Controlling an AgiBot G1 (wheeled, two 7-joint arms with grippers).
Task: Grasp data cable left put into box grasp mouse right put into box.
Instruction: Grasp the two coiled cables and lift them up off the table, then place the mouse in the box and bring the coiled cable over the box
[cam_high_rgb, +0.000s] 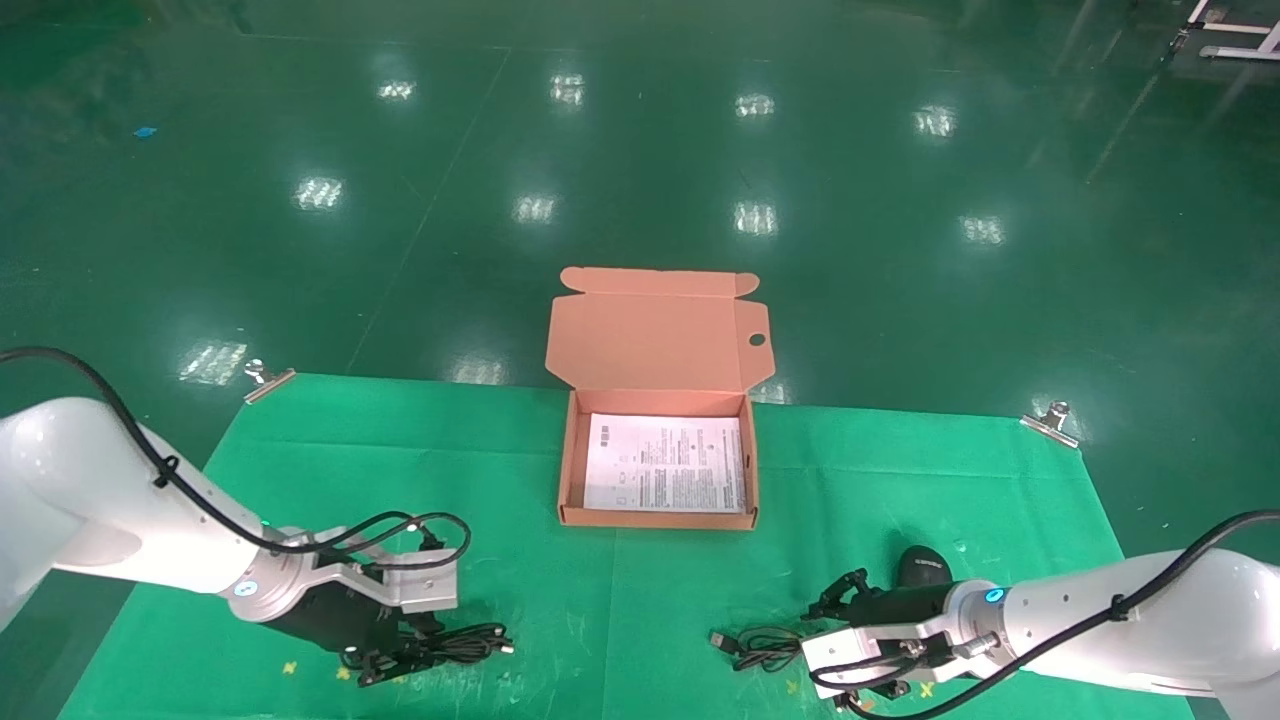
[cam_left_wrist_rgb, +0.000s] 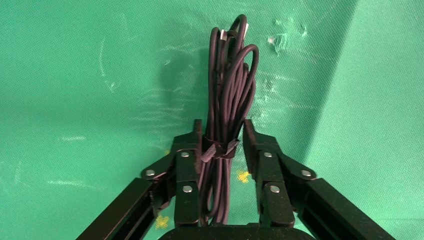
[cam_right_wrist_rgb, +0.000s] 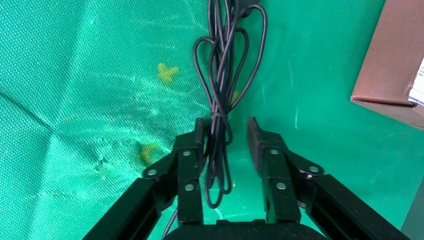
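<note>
The data cable (cam_high_rgb: 465, 640), a tied black bundle, lies on the green cloth at the front left. My left gripper (cam_high_rgb: 400, 655) is open and straddles it; in the left wrist view the gripper (cam_left_wrist_rgb: 222, 127) has its fingers on either side of the tie around the cable (cam_left_wrist_rgb: 227, 90). The black mouse (cam_high_rgb: 922, 568) sits at the front right, its looser cord (cam_high_rgb: 760, 645) trailing left. My right gripper (cam_high_rgb: 835, 600) is open beside the mouse; in the right wrist view the gripper (cam_right_wrist_rgb: 226, 125) straddles the cord (cam_right_wrist_rgb: 220, 75). The salmon box (cam_high_rgb: 568, 460) stands open at the table's middle back.
A printed white sheet (cam_high_rgb: 665, 463) lies in the box, whose lid (cam_high_rgb: 650, 340) stands up behind. The box corner (cam_right_wrist_rgb: 395, 55) shows in the right wrist view. Metal clips (cam_high_rgb: 268, 380) (cam_high_rgb: 1050, 420) hold the green cloth (cam_high_rgb: 640, 600) at its far corners. Green floor lies beyond.
</note>
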